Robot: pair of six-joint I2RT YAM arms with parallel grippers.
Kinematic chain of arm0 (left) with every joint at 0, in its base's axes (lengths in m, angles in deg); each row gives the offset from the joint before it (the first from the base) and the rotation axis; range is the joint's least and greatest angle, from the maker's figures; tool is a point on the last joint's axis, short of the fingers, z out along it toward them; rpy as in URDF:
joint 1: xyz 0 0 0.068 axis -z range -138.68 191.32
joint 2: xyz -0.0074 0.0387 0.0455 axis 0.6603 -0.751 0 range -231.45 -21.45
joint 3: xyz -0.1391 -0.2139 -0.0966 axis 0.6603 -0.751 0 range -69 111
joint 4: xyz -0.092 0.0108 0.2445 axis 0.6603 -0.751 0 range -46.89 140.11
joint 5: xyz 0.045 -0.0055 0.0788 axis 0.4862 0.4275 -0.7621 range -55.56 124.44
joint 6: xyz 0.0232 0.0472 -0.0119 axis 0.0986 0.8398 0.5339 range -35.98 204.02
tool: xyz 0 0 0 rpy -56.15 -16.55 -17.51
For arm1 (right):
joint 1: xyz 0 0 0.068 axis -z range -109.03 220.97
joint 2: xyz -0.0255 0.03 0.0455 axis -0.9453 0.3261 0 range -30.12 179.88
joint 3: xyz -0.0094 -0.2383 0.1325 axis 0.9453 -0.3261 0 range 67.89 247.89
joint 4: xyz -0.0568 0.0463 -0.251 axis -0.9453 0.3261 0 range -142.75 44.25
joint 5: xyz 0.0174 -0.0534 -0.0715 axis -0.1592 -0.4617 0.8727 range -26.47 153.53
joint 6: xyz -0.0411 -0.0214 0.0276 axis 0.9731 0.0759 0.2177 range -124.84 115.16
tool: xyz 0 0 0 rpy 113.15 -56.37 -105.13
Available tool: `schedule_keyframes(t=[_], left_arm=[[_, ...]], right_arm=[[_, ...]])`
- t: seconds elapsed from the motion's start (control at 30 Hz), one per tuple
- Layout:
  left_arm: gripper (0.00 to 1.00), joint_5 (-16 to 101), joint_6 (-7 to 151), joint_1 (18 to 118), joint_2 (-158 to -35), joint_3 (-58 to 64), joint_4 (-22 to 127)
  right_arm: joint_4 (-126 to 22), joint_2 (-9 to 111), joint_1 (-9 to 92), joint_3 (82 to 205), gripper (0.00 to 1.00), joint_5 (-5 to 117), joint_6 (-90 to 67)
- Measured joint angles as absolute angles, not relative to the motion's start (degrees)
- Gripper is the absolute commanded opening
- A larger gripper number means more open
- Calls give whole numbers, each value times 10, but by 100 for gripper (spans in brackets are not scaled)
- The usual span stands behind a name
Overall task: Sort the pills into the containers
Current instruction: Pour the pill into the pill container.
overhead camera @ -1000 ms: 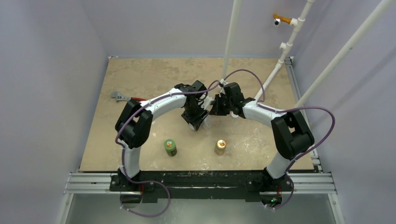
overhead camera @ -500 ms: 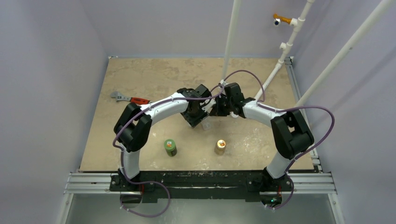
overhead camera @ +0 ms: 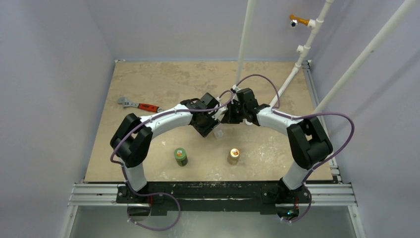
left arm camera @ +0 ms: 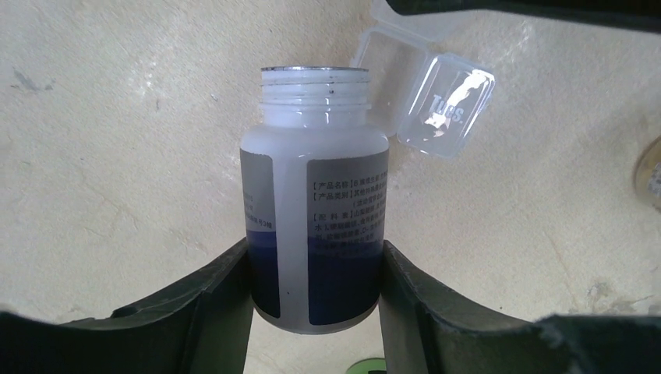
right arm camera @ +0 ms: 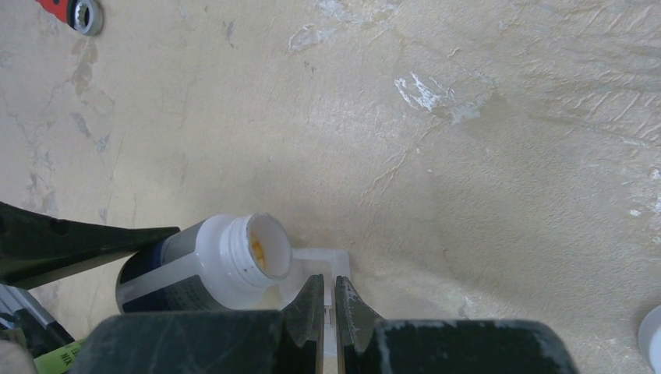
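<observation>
Bottle [left arm camera: 316,195] uncapped, pills [right arm camera: 257,249] inside | left jaws grip it | right jaws pinch open case [left arm camera: 444,105]

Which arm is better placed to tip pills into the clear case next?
Left. The left tool holds the open bottle, mouth tilted toward the case; the right tool only pinches the case's edge.

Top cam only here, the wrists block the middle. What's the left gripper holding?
Observer: The left gripper holds an uncapped white bottle.
Operator: Where's the mouth pointing?
Observer: It's tilted, mouth over the edge of a clear pill case.
Operator: And the right side?
Observer: The right gripper is shut on that case's near edge.
</observation>
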State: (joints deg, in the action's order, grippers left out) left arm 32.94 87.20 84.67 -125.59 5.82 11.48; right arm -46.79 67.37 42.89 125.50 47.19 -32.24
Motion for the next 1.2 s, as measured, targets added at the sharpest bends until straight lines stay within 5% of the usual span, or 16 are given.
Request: schedule_keyframes(t=[0.1,0.33,0.5,1.2], left_arm=[[0,332,863,842,-1239,43,140],[0,333,859,829,-1205,15,181],[0,333,855,828,-1174,-26,208],[0,428,898,829,-1175,8,136]], right_arm=[[-468,674,429,1255,0,476,-322],[-468,672,429,1255,35,480,-320],[-468,661,429,1255,46,485,-318],[-465,556,528,1198,52,516,-349]])
